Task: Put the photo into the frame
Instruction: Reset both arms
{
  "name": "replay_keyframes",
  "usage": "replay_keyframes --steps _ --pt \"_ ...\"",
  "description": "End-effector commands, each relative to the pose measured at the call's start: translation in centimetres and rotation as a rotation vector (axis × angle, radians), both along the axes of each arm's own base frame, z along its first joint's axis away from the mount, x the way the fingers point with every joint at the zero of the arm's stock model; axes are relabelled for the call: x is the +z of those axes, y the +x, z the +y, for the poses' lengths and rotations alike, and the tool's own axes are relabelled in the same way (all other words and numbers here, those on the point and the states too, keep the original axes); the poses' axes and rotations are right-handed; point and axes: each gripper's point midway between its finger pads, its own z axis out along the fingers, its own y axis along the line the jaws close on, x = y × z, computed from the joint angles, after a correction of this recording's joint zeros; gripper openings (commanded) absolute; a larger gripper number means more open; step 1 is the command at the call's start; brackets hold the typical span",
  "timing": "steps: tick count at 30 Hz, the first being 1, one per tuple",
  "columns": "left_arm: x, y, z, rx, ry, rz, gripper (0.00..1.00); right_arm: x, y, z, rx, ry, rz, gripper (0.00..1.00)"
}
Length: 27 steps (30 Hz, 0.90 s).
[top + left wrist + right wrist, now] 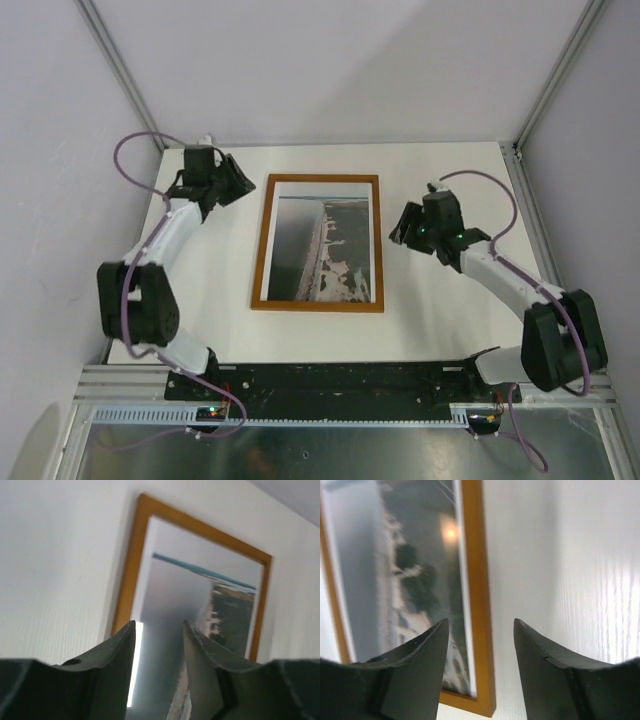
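The frame, thin brown wood, lies flat in the middle of the white table. The photo, a glossy aerial coastline with grey water on the left and pale land on the right, lies inside it. My left gripper hovers open and empty by the frame's far left corner; its wrist view shows the frame and photo beyond the fingers. My right gripper hovers open and empty just right of the frame's right rail; its wrist view shows the rail and photo.
The white table has bare surface on both sides of the frame. Aluminium posts rise at the far corners. A black mounting rail with the arm bases runs along the near edge.
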Motion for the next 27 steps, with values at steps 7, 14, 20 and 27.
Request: replay_keyframes --steps 7,14,20,27 --pt "14.1 -6.1 -3.2 -0.229 0.011 -0.393 0.79 16.7 2.3 -1.7 -0.072 0.164 -0.450 0.82" --pt "15.4 -8.5 -3.1 -0.200 -0.024 -0.451 0.99 19.2 1.2 -2.9 -0.117 0.170 -0.517 0.89" --pt "15.1 -8.8 -2.6 -0.161 -0.031 -0.443 1.00 18.9 1.1 -3.2 -0.136 0.165 -0.505 0.91" --pt "15.2 -8.9 -2.6 -0.163 -0.030 -0.447 1.00 18.3 1.3 -3.1 -0.128 0.155 -0.490 0.91"
